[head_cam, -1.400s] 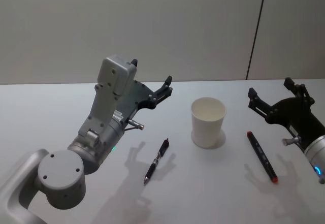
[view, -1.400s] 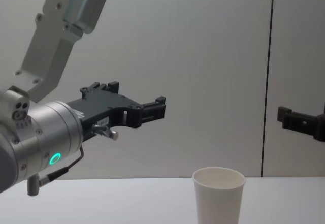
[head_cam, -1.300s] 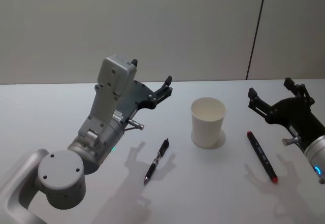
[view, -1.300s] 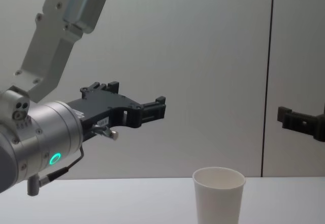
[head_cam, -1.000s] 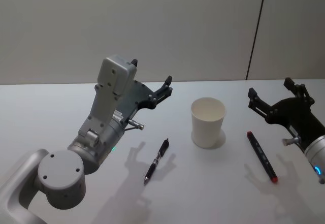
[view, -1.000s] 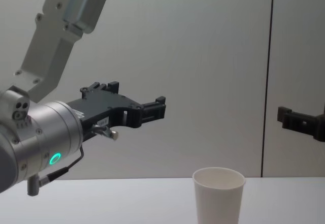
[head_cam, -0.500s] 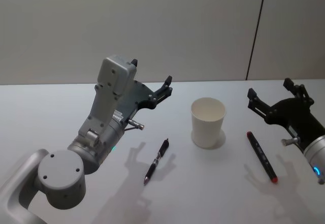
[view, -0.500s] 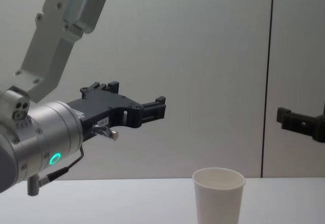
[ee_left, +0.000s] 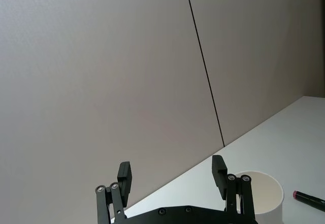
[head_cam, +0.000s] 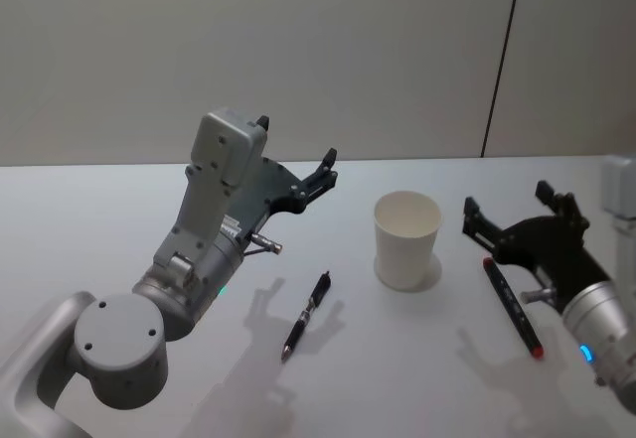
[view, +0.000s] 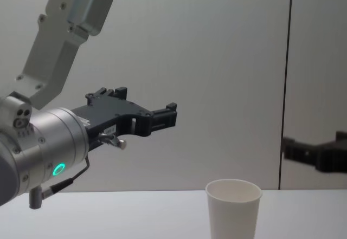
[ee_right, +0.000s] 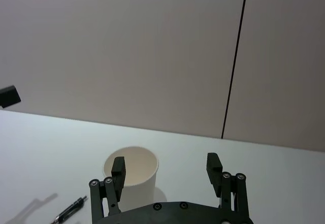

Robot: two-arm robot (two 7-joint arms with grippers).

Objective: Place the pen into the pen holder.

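1. Pale grey wall (head_cam: 298, 51) with one dark vertical seam (head_cam: 502, 61) stands behind the white table (head_cam: 99, 219).
2. At the left you see the left gripper (head_cam: 295, 138) raised above the table. Its fingers are spread wide and hold nothing. Its arm is cut off by the lower left corner of the head view.
3. Next comes the black pen (head_cam: 306, 315). It lies flat on the table, between the left arm and the cup, touching neither.
4. The pen holder (head_cam: 406, 241), a white paper cup, stands upright near the middle of the table, and you can see nothing in it. In the chest view its base is cut off by the lower edge.
5. Right of the cup lies the red-tipped pen (head_cam: 512, 306). Its far end is partly hidden under the right gripper.
6. The right gripper (head_cam: 507, 200) hangs over that far end, fingers apart and holding nothing. Its arm is cut off by the right edge.
7. Compared with half a second ago, the right gripper has moved left, closer to the cup. The left gripper, both pens and the cup have not moved.
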